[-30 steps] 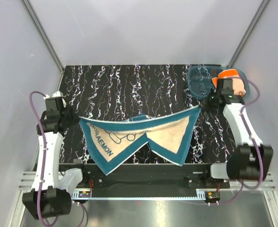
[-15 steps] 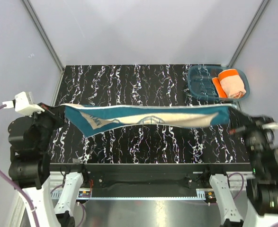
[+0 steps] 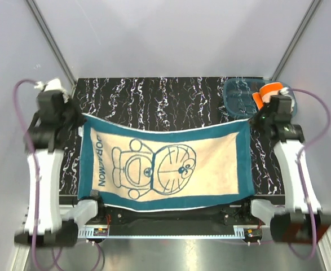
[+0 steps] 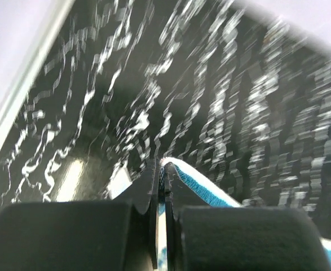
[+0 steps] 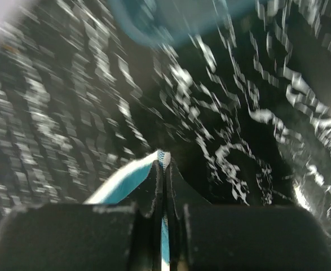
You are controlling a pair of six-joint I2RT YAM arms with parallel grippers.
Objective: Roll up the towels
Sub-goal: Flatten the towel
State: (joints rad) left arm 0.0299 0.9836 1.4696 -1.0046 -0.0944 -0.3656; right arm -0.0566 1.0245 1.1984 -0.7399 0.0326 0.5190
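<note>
The dark teal towel [image 3: 165,166] hangs spread out between my two grippers, cream back with a cartoon line print facing up, above the black marbled table [image 3: 154,96]. My left gripper [image 3: 82,117] is shut on its far left corner, seen in the left wrist view [image 4: 164,169]. My right gripper [image 3: 250,119] is shut on its far right corner, seen in the right wrist view [image 5: 164,161]. The orange towel [image 3: 269,90] lies rolled in the blue tray [image 3: 238,96] at the far right, partly hidden by my right arm.
Grey walls with metal posts enclose the table on three sides. The blue tray shows blurred at the top of the right wrist view [image 5: 171,22]. The arm bases stand on a rail at the near edge [image 3: 165,220].
The towel was held partly folded low, then stretched into a taut strip as both arms rose. Now both arms are over the table and the towel hangs open, flat.
</note>
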